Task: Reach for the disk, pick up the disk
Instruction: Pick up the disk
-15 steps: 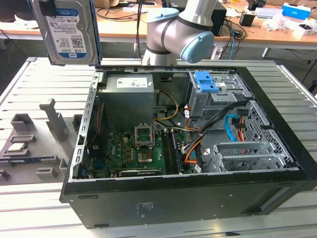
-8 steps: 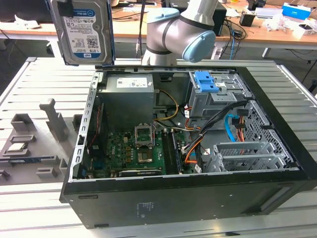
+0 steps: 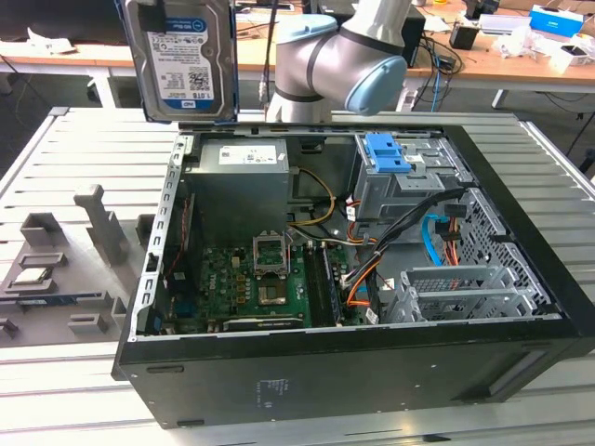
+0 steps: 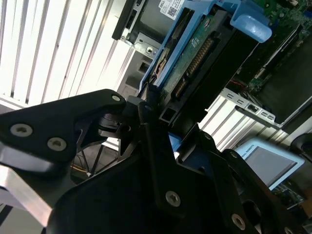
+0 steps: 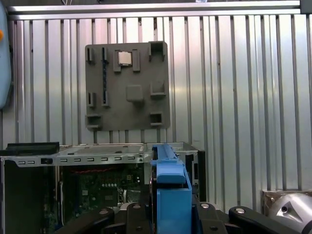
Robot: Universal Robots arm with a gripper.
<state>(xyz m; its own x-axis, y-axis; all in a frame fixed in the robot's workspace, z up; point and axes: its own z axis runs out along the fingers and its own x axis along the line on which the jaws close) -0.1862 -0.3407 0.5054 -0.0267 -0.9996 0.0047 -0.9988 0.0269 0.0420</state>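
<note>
The disk [image 3: 183, 60] hangs in the grip, clear above the case [image 3: 353, 362].
The gripper [image 4: 146, 109] clamps its upper end; long axis vertical, over the case's far left corner.

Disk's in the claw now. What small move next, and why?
Likely a short straight lift, nothing sideways: the claw is shut on the disk, which hangs upright above the open computer case, whose metal walls and cables lie below it.
</note>
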